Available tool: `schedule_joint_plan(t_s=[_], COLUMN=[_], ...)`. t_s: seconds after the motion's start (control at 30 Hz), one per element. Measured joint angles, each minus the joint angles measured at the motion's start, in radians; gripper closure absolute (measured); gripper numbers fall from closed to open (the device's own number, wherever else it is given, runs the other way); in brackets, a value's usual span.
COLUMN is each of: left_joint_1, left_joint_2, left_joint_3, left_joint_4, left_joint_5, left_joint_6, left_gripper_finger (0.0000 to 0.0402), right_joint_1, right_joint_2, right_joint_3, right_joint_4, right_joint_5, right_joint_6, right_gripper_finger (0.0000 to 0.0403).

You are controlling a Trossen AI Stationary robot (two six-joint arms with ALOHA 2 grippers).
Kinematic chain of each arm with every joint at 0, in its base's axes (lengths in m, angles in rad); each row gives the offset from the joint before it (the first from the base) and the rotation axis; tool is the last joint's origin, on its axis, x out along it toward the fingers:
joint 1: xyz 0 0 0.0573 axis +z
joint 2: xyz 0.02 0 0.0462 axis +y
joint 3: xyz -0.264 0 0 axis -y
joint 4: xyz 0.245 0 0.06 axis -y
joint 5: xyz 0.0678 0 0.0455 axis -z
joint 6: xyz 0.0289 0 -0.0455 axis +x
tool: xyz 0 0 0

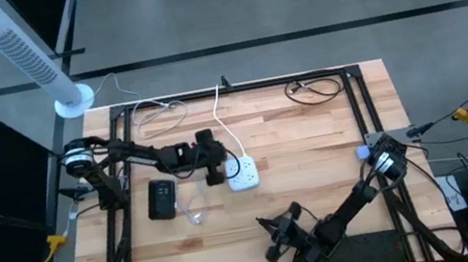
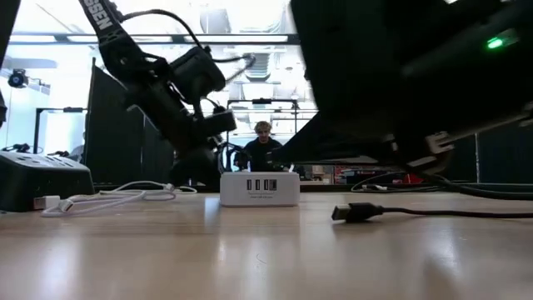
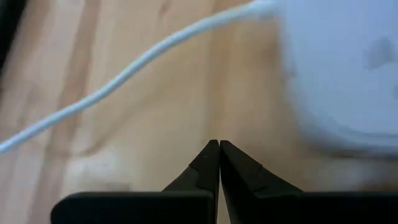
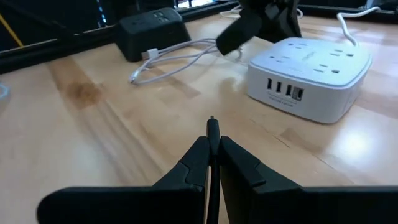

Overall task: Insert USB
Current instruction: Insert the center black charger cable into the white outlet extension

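Just beside my left gripper [image 3: 219, 144], jaws pressed together, sits the white charging hub [image 1: 242, 173]; my right gripper [image 4: 212, 140] pinches a thin black cable [image 4: 212, 127].

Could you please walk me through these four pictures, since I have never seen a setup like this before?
Two dark robot arms work at a wooden table. One picture looks straight down from above, one looks level across the table top, and two come from cameras on the arms' wrists.

On the table sit a white power strip with USB ports, a black power block, a loose white cable and a black USB cable lying flat.

The left gripper is shut and empty, right beside the white strip. The right gripper is shut on something thin and dark, possibly a plug, facing the strip's ports from farther off. A person is in the room behind.
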Motion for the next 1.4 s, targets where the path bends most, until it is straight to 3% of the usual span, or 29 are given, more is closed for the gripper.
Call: schedule_joint_plan(t_s=[0.17, 0.37, 0.63, 0.87, 1.0, 1.4], left_joint_1=[-0.027, -0.093, -0.129, -0.131, -0.132, -0.131], left_joint_2=[0.028, 0.08, 0.105, 0.105, 0.105, 0.105], left_joint_3=[-0.015, -0.024, -0.102, -0.162, -0.171, -0.172], left_joint_4=[0.069, 0.134, 0.34, 0.434, 0.449, 0.456], left_joint_5=[0.112, 0.091, 0.102, 0.121, 0.121, 0.118], left_joint_6=[0.005, -0.015, -0.02, -0.02, -0.02, -0.009], left_gripper_finger=[0.0401, 0.0401, 0.0401, 0.0401, 0.0401, 0.0401], right_joint_1=[-0.029, -0.043, -0.044, -0.045, -0.064, -0.079], right_joint_2=[0.0, -0.001, -0.033, -0.086, -0.081, -0.077], right_joint_3=[0.0, -0.001, -0.001, 0.002, -0.001, -0.039], right_joint_4=[-0.022, -0.135, -0.494, -0.748, -0.753, -0.749], right_joint_5=[0.011, 0.02, -0.01, -0.042, -0.078, -0.055], right_joint_6=[-0.007, 0.092, 0.411, 0.589, 0.609, 0.658], right_gripper_finger=[0.0391, 0.0391, 0.0391, 0.0391, 0.0391, 0.0391])
